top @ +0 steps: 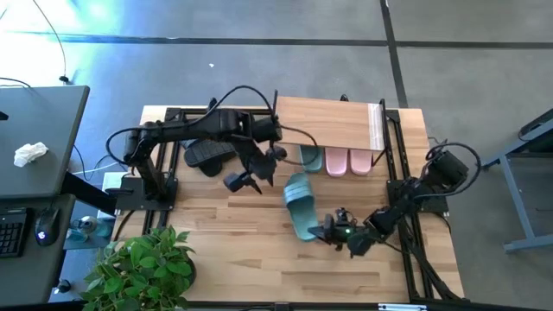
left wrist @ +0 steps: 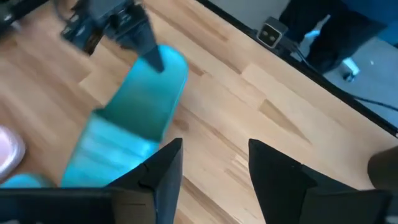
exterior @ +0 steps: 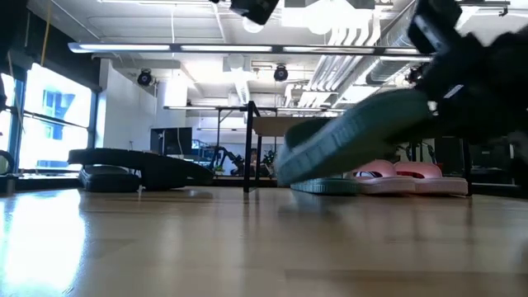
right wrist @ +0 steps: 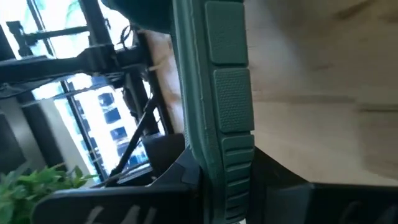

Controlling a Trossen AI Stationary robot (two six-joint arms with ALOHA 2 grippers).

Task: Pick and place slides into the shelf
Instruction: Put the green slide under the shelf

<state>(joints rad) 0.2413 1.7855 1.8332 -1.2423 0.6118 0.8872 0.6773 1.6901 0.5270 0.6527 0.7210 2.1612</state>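
A dark green slide (top: 300, 206) is pinched at its heel by the right claw (top: 333, 230), toe raised off the worktop (top: 233, 259), pointing away from the claw toward the shelf (top: 333, 123). The left claw (left wrist: 211, 165) is spread, empty, just beyond that toe. With so shallow a pinch (heel edge only), the slide could swing or slip out, or be clipped against the left claw.

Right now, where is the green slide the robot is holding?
In the high view, the green slide sits mid-table, clamped at its heel by the right gripper, just in front of the shelf and pink slides.
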